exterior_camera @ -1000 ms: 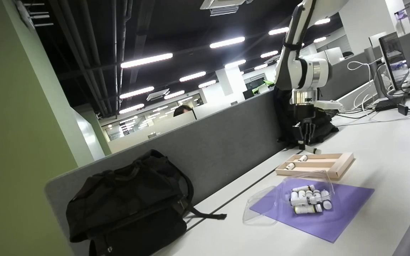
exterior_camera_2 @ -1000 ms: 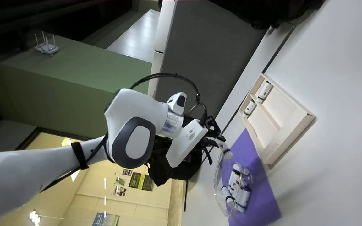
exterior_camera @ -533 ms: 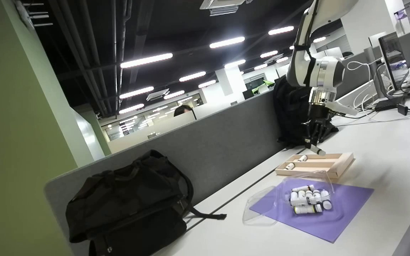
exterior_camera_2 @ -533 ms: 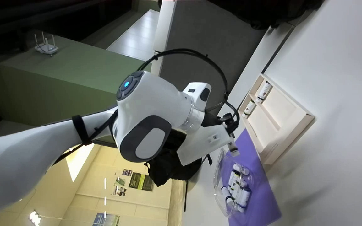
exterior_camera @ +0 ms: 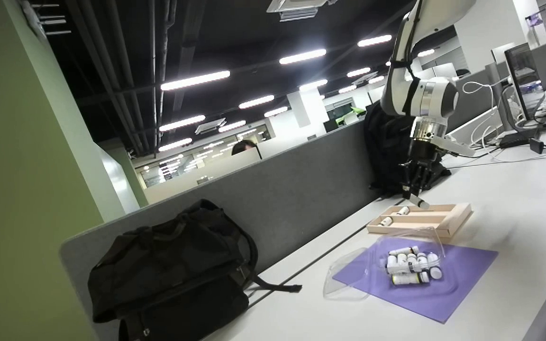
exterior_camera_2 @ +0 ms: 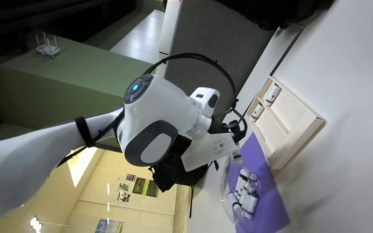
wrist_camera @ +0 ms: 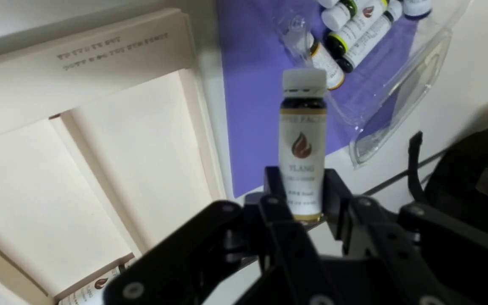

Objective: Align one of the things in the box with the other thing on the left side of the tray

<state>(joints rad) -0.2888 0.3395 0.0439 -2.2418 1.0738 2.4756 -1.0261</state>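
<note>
Gripper (wrist_camera: 303,180) around white-capped cylindrical bottle (wrist_camera: 302,144)

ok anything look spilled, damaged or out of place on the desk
No spill or damage shows. The clear box on the purple sheet looks untidy, though: its bottles lie at mixed angles, while the two bottles in the tray lie one per compartment.

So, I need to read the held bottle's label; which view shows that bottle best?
The wrist view: the bottle is close, label facing the camera, "YLANG" readable, smaller print blurred. Both exterior views show it small, label unreadable; in an exterior view, little beyond its cap end shows.
</note>
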